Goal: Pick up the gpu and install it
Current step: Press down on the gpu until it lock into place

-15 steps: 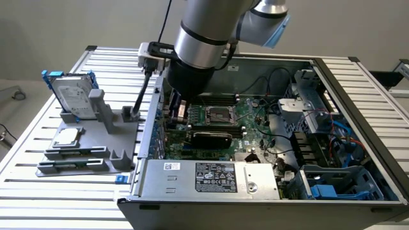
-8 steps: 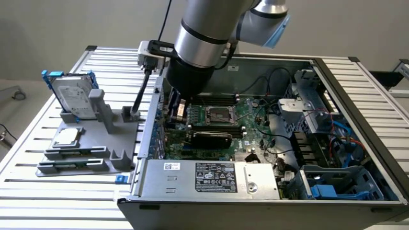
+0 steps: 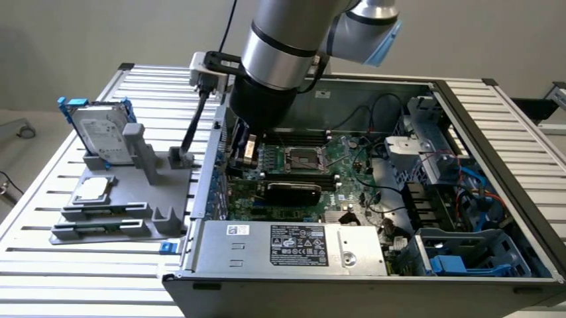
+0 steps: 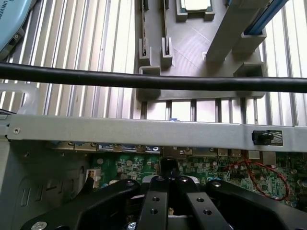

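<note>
GPU (image 3: 292, 192), a thin card with a black rounded cover, lies low on the green motherboard (image 3: 349, 162) inside the open grey metal computer case (image 3: 495, 132), toward the silver power supply box (image 3: 292, 246) and just on the near side of the dark processor socket. Judged by that, it looks already placed in its slot, though whether the edge connector is fully home cannot be told.

Black two-finger gripper (image 4: 167, 184) hangs inside the case with its jaws closed together. In the wrist view the fingertips meet over a dark part on the board; they do not pinch the card's top edge, and whether they press against it cannot be made out. The arm's silver and black body blocks the contact in the exterior view.

Beyond the jaws, past the case's grey sheet-metal wall (image 4: 144, 129), sits the grey plastic parts holder (image 3: 132, 199) on the slatted aluminium table (image 3: 89, 265). It carries the silver hard drive in a blue frame (image 3: 99, 129) and the small square silver processor chip (image 3: 93, 189); two of its card slots hold green memory sticks. A black cable (image 4: 144, 81) runs across just in front of the camera.

Seating seems the step in hand. Doing it well calls for pressure straight down along the slot, spread evenly so neither end rides high, with the card kept upright and no sideways drag against the neighbouring connectors and loose black wires.
</note>
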`<act>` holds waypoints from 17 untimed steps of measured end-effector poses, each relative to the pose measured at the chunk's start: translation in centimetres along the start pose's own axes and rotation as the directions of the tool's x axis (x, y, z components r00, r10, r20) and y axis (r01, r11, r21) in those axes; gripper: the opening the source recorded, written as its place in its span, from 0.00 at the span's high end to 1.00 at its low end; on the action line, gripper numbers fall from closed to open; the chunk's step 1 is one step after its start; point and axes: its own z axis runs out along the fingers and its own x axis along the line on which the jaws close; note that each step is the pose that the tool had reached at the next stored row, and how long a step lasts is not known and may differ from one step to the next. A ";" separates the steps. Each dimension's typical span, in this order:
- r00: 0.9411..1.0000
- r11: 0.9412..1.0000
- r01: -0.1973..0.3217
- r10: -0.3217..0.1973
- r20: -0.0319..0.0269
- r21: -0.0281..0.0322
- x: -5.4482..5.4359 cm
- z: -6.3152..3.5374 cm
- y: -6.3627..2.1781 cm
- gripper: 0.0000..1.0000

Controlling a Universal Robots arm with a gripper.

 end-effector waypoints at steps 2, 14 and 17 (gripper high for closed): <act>1.000 1.000 -0.001 0.001 -0.003 0.000 0.0 0.00 0.00 0.89; 1.000 1.000 -0.013 0.013 0.000 -0.001 -0.4 -0.01 0.00 0.89; 1.000 1.000 -0.018 0.018 0.001 -0.001 -0.4 -0.01 -0.01 0.89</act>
